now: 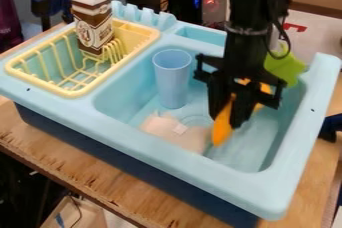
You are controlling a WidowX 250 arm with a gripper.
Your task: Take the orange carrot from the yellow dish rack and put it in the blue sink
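The black gripper hangs down into the right part of the light blue sink, shut on a long orange object. One end of this object points down and left below the fingers, and other orange parts show behind the gripper. Just left of it, a pale beige, soft-looking item lies on the basin floor. A blue cup stands upright in the basin, farther left. Partly hidden behind the arm is a bright green object at the sink's back right.
A yellow dish rack sits at the sink unit's left, with a brown and white carton upright in it. The basin's raised walls surround the gripper's lower part. A wooden table supports the sink unit.
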